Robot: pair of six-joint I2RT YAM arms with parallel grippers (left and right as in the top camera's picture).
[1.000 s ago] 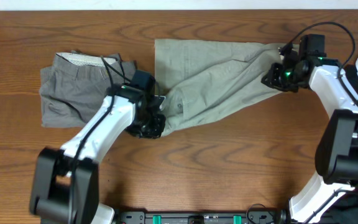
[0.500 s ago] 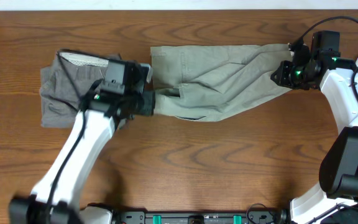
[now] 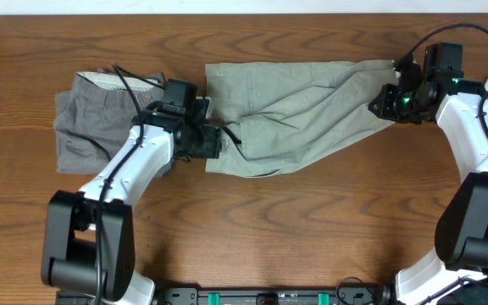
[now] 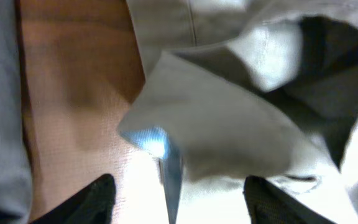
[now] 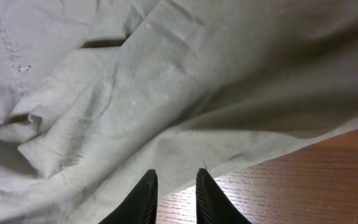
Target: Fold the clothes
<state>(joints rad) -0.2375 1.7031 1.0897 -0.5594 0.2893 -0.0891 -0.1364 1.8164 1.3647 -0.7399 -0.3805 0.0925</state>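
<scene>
Garments, overhead: two. Khaki shorts (image 3: 295,110) stretch between the two pincers; grey shorts (image 3: 91,127) lie in a compact heap behind the left pincer (image 3: 214,140). Both are on the table (image 3: 312,220).
Pincers, overhead: two, one at each end of the khaki shorts; the right pincer (image 3: 384,102) sits at the far right corner.
Reason for hover, overhead: judged, the right pincer waits over the right end while the cloth lies long and flat for a fold.
Left pincer, left wrist: jaws wide apart, nothing gripped. A doubled khaki edge lies just ahead of the fingertips, bare wood to their left, grey cloth further left.
Reason, left wrist: judged, it is placed at the fold's edge, either to leave it lying or to take it; cannot tell which.
Right pincer, right wrist: jaws nearly together. The khaki hem runs below the gap, so it reads as empty, above the khaki shorts. Wood shows to the right of the fingers.
Task state: judged, the khaki shorts are partly folded; whether the grey shorts are folded, cannot tell.
</scene>
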